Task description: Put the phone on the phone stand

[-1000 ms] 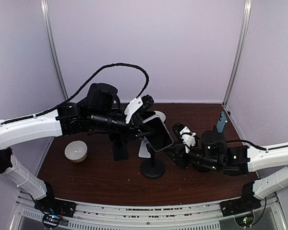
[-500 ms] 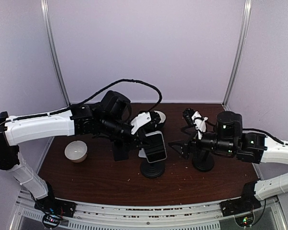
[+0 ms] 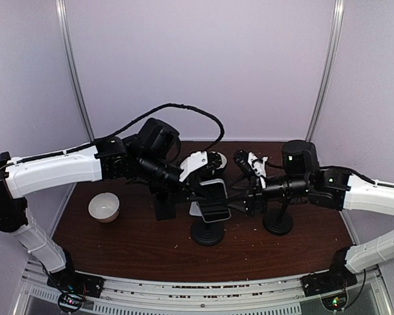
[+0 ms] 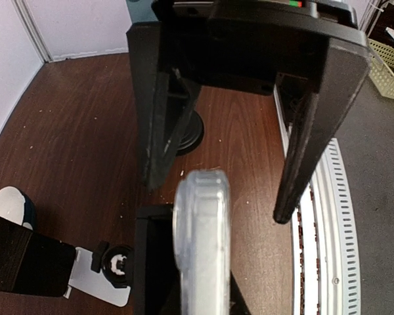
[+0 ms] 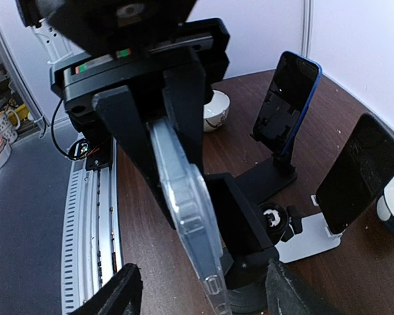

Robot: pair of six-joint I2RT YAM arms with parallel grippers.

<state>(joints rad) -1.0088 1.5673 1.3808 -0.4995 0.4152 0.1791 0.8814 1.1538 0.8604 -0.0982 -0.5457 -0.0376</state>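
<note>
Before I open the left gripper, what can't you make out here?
Top view: whether the phone is seated on the stand; the left gripper and the phone itself cover the contact.
Left wrist: the phone is edge-on; its near end and the grip are cut off by the bottom edge.
Right wrist: the stand's foot, cut off by the bottom edge.

White arm links (image 3: 52, 172), black joints (image 3: 159, 139); braided black cable (image 3: 177, 108) along left arm.

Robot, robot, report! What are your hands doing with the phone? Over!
Left hand shut on phone. Right hand open, facing it. Phone at stand, not released. Nothing blocking.
</note>
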